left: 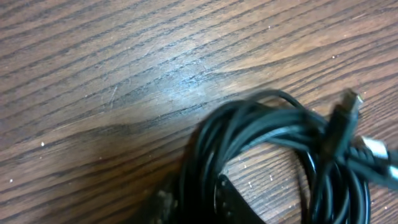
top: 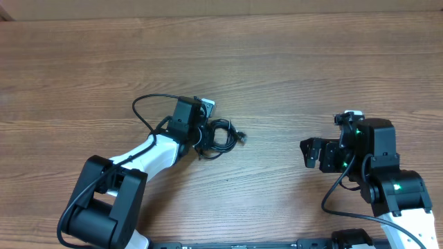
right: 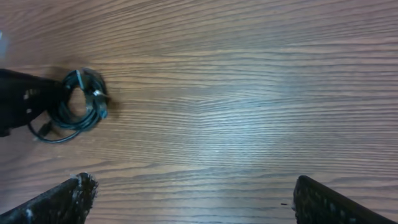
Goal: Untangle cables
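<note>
The cables (top: 223, 134) are a small coil of thin black cords with plug ends, lying on the wooden table at the centre. My left gripper (top: 205, 136) is at the coil's left side. In the left wrist view the coil (left: 280, 134) fills the lower right, and several strands run between the two fingers of the left gripper (left: 196, 198), which are closing on them. My right gripper (top: 311, 153) is open and empty, well to the right of the coil. In the right wrist view its fingers (right: 193, 199) are wide apart over bare wood, with the coil (right: 81, 107) far off at the left.
A thicker black wire (top: 147, 104) loops out from the left arm behind its wrist. The table (top: 277, 62) is bare wood. In the right wrist view the left gripper's dark body (right: 22, 102) shows at the left edge.
</note>
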Available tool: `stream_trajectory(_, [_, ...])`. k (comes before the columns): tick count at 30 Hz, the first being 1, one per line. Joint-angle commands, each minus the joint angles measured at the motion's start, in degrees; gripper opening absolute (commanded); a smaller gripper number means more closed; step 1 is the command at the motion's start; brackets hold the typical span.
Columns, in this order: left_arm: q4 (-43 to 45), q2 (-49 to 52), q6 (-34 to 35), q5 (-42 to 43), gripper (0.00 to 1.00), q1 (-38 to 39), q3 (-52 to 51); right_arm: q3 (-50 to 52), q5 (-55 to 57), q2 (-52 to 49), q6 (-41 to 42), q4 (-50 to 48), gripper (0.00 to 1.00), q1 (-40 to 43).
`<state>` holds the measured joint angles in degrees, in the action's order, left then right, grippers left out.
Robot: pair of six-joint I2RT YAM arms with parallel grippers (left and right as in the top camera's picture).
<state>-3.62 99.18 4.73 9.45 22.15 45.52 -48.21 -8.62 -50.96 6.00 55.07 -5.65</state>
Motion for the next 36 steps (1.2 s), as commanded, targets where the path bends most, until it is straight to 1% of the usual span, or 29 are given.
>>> stream_trajectory(1, [-0.39, 0.66, 0.42, -0.33, 0.15, 0.42, 1.09, -1.46, -2.73, 0.15, 0.22, -0.50, 1.00, 0.26])
stream_trajectory(4, [-0.42, -0.04, 0.35, 1.66, 0.13, 0.39, 2.32, -1.46, -3.08, 0.15, 0.22, -0.92, 1.00, 0.26])
stream_trajectory(7, [-1.03, -1.84, -0.85, 5.77, 0.04, 0.42, 5.75, -1.46, -3.08, 0.15, 0.22, -3.02, 1.00, 0.26])
stream_trajectory(12, [-6.01, -3.78, -5.38, 10.40, 0.04, 1.11, 11.45, -1.46, -3.19, 0.13, 0.22, -8.17, 1.00, 0.26])
stream_trajectory(17, [-12.33, -4.04, -12.57, 11.54, 0.04, 4.68, 13.68, -1.46, -8.68, -0.33, 0.22, -13.86, 1.00, 0.26])
stream_trajectory(18, [-14.49, -4.04, -15.41, 10.97, 0.04, 6.45, 13.68, -1.46, -11.19, -1.14, 0.22, -15.54, 0.98, 0.26])
stream_trajectory(20, [-15.76, -4.04, -17.07, 10.27, 0.04, 7.98, 13.68, -1.46, -12.41, -2.40, 0.22, -16.02, 0.91, 0.26])
stream_trajectory(21, [-15.89, -4.04, -17.25, 9.92, 0.04, 8.57, 13.68, -1.46, -12.57, -3.19, 0.22, -15.80, 0.87, 0.26])
stream_trajectory(22, [-15.91, -4.04, -17.25, 9.84, 0.04, 9.11, 13.68, -1.46, -12.74, -4.17, 0.22, -15.32, 0.78, 0.26])
stream_trajectory(23, [-15.85, -4.04, -17.25, 9.88, 0.04, 9.49, 13.68, -1.46, -13.11, -5.11, 0.22, -14.82, 0.73, 0.24])
stream_trajectory(27, [-15.85, -4.04, -17.22, 10.05, 0.04, 10.43, 13.68, -1.46, -18.18, -9.44, 0.22, -12.85, 0.61, 0.24])
stream_trajectory(31, [-15.63, -4.04, -17.20, 11.30, 0.04, 10.60, 13.70, -1.38, -20.20, -13.49, 0.20, -12.11, 0.49, 0.24])
stream_trajectory(33, [-15.56, -4.07, -17.18, 14.78, 0.04, 10.60, 13.90, -1.38, -20.55, -16.28, 0.20, -11.65, 0.46, 0.20])
stream_trajectory(36, [-14.93, -4.07, -17.20, 18.67, 0.04, 10.60, 14.01, -1.38, -23.17, -18.99, 0.17, -11.87, 0.47, 0.15])
